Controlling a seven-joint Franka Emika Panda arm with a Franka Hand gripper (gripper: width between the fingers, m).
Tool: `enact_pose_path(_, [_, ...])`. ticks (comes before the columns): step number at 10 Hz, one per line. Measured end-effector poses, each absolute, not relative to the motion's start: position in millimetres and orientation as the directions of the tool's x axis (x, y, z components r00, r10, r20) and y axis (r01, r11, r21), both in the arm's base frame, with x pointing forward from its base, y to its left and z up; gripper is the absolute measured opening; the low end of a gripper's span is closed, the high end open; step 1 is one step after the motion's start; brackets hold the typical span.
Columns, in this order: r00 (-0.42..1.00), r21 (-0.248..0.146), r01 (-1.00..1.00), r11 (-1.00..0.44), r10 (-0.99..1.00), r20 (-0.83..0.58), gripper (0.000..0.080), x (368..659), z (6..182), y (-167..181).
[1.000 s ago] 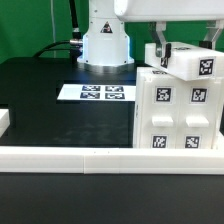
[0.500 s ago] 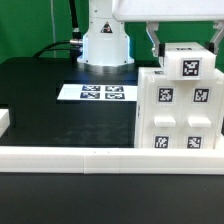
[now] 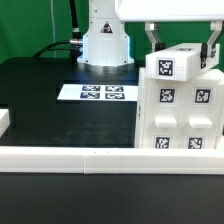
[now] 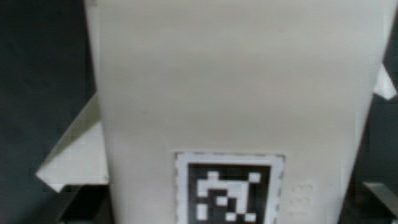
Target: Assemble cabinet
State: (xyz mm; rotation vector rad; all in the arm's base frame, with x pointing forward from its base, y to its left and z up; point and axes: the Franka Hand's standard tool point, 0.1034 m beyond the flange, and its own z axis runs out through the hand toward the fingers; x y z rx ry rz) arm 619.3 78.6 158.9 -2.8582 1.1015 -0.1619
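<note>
The cabinet (image 3: pixel 180 115), a white boxy body with several black-and-white tags on its front, stands at the exterior view's right on the black table. My gripper (image 3: pixel 182 50) is above it and shut on a white tagged panel (image 3: pixel 180 63). The panel is held at the cabinet's top, slightly tilted; whether it rests on the cabinet I cannot tell. One finger (image 3: pixel 153 38) shows at each side of the panel. In the wrist view the panel (image 4: pixel 214 90) fills the middle, with one tag (image 4: pixel 228 192) near the jaws. The fingertips show at the bottom left and right there.
The marker board (image 3: pixel 100 92) lies flat at the middle back, in front of the arm's white base (image 3: pixel 105 45). A low white wall (image 3: pixel 70 155) runs along the table's front edge, with a white corner piece (image 3: pixel 5 120) at the far left.
The held panel has turned over the cabinet's top. Its front tag has shifted to the exterior view's left. Both fingers now show.
</note>
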Motion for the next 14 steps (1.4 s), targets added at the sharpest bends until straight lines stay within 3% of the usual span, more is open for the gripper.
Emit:
enact_pose_path(2, [0.579, -0.117, -0.806, -0.580, -0.814, 0.044, 0.0560, 619.1, 159.5, 78.3])
enact_pose_path(4, [0.334, -0.126, -0.935, -0.332, -0.943, 0.006, 0.0560, 619.1, 159.2, 77.2])
enact_pose_path(5, [0.311, -0.127, -0.943, -0.309, -0.950, -0.001, 0.0560, 619.0, 159.1, 77.3])
enact_pose_path(7, [0.056, -0.124, -0.991, -0.050, -0.997, -0.048, 0.0560, 618.9, 159.3, 77.7])
enact_pose_path(8, [-0.179, -0.104, -0.977, 0.188, -0.980, -0.091, 0.0560, 616.3, 158.3, 79.0])
enact_pose_path(10, [-0.444, -0.068, -0.887, 0.456, -0.884, -0.147, 0.0560, 612.6, 155.7, 82.0])
enact_pose_path(14, [-0.512, -0.051, -0.847, 0.529, -0.838, -0.191, 0.0560, 613.6, 156.1, 82.0])
